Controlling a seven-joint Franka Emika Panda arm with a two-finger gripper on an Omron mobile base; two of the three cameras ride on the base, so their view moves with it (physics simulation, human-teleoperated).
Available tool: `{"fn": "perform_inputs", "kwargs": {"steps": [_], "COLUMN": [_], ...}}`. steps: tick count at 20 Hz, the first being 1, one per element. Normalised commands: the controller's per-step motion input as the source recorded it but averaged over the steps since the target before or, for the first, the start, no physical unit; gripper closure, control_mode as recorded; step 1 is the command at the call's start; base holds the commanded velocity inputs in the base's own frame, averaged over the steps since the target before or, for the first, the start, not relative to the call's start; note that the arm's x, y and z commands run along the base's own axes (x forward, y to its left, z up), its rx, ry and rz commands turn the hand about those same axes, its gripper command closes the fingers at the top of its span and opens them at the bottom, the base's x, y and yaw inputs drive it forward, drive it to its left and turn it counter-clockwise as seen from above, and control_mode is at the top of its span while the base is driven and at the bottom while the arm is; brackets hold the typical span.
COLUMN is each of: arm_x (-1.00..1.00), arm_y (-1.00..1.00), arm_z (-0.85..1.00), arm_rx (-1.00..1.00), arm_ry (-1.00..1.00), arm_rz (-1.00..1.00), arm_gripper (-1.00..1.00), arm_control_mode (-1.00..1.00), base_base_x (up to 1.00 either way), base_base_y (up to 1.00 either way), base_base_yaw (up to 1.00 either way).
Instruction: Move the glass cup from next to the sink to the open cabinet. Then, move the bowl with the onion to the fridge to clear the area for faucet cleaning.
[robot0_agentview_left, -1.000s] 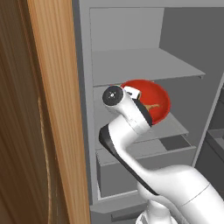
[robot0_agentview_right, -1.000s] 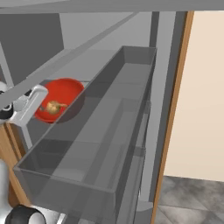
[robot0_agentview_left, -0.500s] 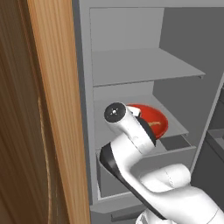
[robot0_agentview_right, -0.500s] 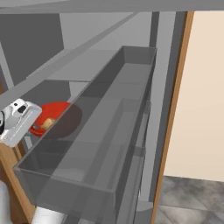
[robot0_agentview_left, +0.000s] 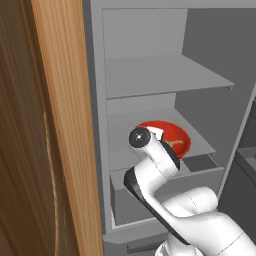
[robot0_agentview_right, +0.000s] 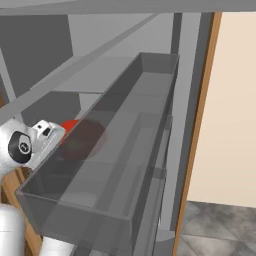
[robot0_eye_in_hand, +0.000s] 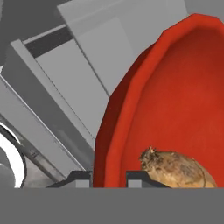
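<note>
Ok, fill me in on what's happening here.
The robot arm is reaching into the open fridge, with its gripper closed on the rim of the red bowl. The onion sits inside the bowl. The bowl is at the level of the lower fridge shelf, above the drawer; whether it is already resting there cannot be told.

The lower shelf (robot0_agentview_left: 150, 140) of the fridge (robot0_agentview_left: 210, 60) is occupied at 3 o'clock by the bowl (robot0_agentview_left: 172, 136). Open room is left at 9 o'clock. Overhead passage is limited by the upper shelf (robot0_agentview_left: 165, 75).
</note>
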Motion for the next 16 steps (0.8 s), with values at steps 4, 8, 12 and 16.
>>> {"fn": "perform_inputs", "kwargs": {"steps": [4, 8, 12, 16], "arm_x": [1.0, 0.91, 0.83, 0.76], "arm_y": [-0.34, -0.19, -0.01, 0.0], "arm_z": [-0.19, -0.22, -0.33, -0.54], "arm_rx": [0.0, 0.0, 0.0, 0.0], "arm_ry": [0.0, 0.01, 0.04, 0.19], "arm_rz": [0.01, 0.0, 0.01, 0.04], "arm_gripper": [1.0, 1.0, 1.0, 1.0], "arm_control_mode": [-1.0, -1.0, -1.0, -1.0], "base_base_x": [0.0, 0.0, 0.0, 0.0], "base_base_y": [0.0, 0.0, 0.0, 0.0], "base_base_yaw": [0.0, 0.0, 0.0, 0.0]}}
